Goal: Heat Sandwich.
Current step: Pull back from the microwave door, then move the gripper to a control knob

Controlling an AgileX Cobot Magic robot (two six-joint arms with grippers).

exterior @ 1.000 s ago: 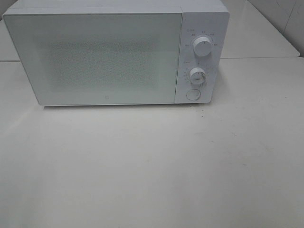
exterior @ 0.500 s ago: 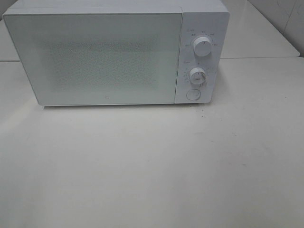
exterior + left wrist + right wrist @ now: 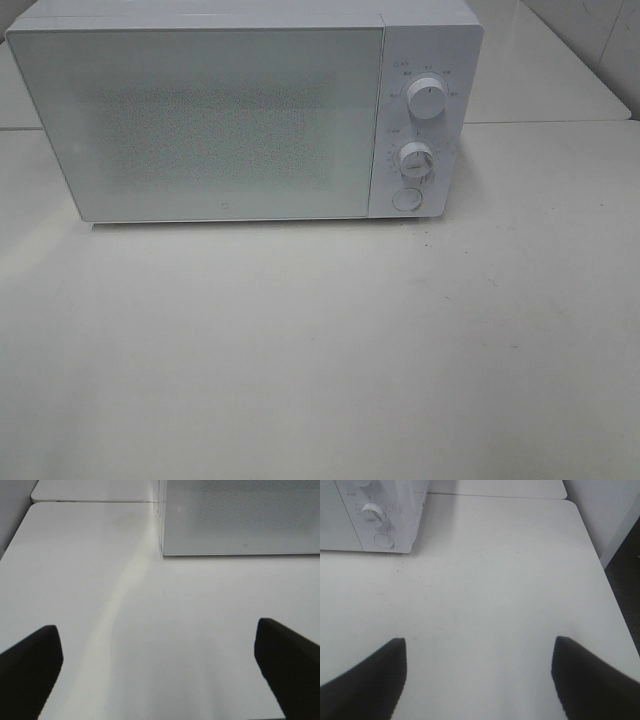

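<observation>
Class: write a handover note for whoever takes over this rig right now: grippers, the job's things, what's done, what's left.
Left gripper: open, empty, above the table.
Right gripper: open, empty, facing bare table right of the microwave.
Sandwich: in no view; the door is shut and shows nothing through, so it may be inside or off camera.
Done: cannot tell.
Left: likely locate the sandwich, then check whether it has been heated.
</observation>
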